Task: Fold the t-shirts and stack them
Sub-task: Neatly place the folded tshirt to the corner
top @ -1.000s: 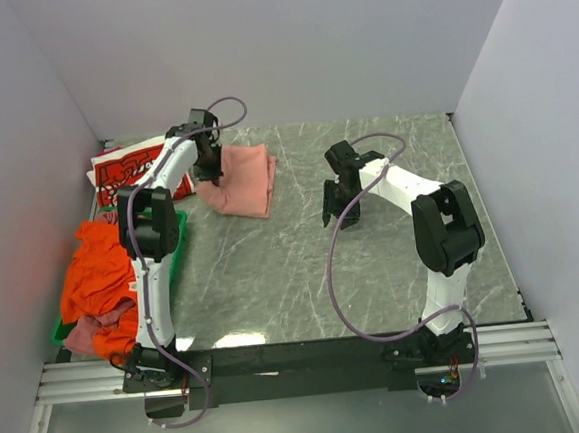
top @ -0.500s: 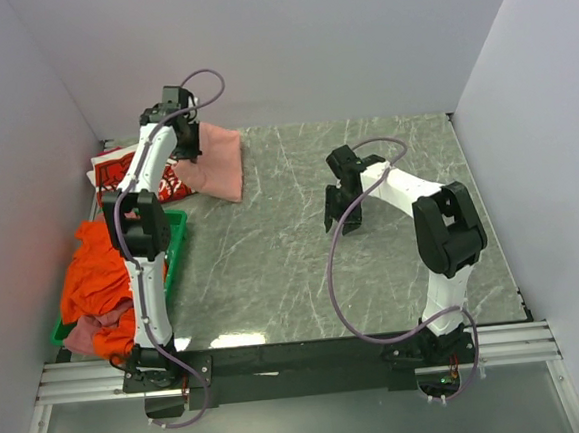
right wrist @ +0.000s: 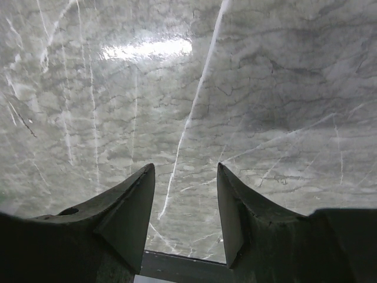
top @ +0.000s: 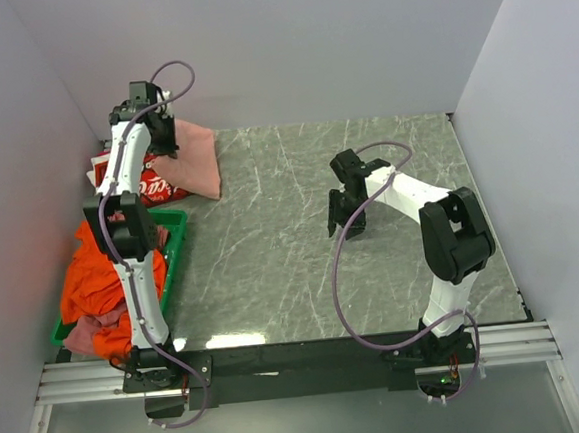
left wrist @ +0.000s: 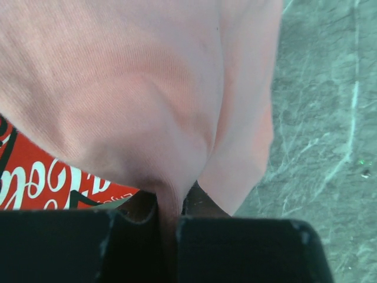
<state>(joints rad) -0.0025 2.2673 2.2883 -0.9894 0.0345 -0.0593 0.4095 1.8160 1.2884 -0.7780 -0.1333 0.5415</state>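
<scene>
Left hand (left wrist: 169, 203) clamped on the salmon-pink tee (top: 195, 159) over the red Coca-Cola tee (top: 152, 190), right hand (right wrist: 185, 171) with fingers apart above the counter (top: 272, 248)

salmon-pink t-shirt (left wrist: 147, 88): soft matt knit cloth | table (right wrist: 265, 88): glossy veined stone

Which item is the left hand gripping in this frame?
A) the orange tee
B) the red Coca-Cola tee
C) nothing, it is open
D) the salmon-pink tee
D: the left hand is pinched shut on a fold of the salmon-pink tee, with the red Coca-Cola tee visible beneath it.
</scene>
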